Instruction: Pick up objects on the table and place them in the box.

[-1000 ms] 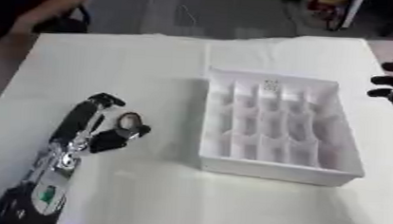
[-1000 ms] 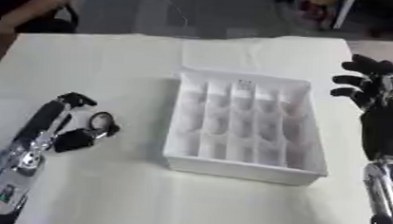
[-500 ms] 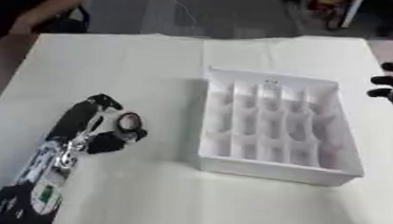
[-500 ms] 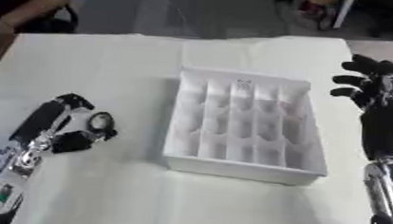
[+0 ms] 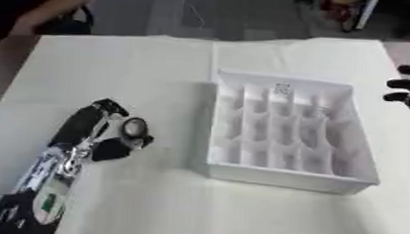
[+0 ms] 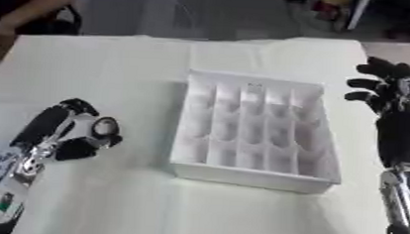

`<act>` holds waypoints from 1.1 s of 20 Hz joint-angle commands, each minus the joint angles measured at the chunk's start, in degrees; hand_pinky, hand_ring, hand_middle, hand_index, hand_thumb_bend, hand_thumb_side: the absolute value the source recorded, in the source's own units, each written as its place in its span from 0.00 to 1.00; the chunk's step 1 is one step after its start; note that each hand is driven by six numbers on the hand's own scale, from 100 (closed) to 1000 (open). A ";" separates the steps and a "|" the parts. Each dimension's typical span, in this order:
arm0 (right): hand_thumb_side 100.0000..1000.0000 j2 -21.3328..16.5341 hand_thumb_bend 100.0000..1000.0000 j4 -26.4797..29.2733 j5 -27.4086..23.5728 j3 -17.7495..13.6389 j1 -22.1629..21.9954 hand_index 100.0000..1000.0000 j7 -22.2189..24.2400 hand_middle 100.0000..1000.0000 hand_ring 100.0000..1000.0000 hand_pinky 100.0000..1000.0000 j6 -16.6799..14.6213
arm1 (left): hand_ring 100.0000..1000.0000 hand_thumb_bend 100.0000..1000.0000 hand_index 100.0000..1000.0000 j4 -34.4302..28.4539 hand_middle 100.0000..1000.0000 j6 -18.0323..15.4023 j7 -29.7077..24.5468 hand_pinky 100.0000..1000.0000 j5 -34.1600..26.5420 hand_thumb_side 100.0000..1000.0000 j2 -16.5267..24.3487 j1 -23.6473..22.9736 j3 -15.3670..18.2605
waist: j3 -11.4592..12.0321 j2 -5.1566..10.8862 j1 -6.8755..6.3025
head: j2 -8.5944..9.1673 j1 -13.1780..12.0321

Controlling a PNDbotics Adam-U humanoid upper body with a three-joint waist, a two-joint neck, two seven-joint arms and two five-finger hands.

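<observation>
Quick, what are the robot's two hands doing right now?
Left hand: open at a small round object.
Right hand: open, holding nothing, beside the box.

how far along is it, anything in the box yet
Nothing is done yet: the white box shows a small speckled mark on its back wall; the compartments look bare. In hand: nothing yet; the left hand, left of the box, is open at a small round object. Left: getting that object into the box. The right hand is open, right of the box.
</observation>
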State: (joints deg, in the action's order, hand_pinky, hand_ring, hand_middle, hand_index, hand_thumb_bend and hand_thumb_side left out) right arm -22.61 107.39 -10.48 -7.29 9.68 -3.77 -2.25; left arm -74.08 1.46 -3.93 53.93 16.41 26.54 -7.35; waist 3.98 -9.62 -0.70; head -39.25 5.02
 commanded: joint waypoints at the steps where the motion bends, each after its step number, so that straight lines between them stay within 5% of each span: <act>1: 1.00 -0.39 0.00 0.81 0.00 -0.63 0.10 0.79 0.15 0.68 0.63 0.55 -0.04 | 0.79 0.73 0.73 0.03 0.76 -0.30 -0.14 0.83 -0.26 0.62 1.00 1.05 -0.30 | -0.16 0.83 -0.04 | 0.71 -0.08; 22: 1.00 -0.39 0.00 0.74 -0.16 -0.54 0.27 0.79 0.35 0.68 0.63 0.55 -0.04 | 0.79 0.73 0.73 4.01 0.76 -0.29 -1.03 0.83 -0.62 0.63 0.79 1.80 -1.04 | -0.35 0.88 -0.09 | 0.63 -0.26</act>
State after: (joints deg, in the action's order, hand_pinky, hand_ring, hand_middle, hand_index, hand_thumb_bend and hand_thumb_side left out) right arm -22.59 107.38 -10.52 -7.29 9.68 -3.59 -2.11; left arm -70.39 1.05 -4.83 53.01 16.35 27.85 -8.20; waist 3.67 -9.54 -0.87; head -39.25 5.01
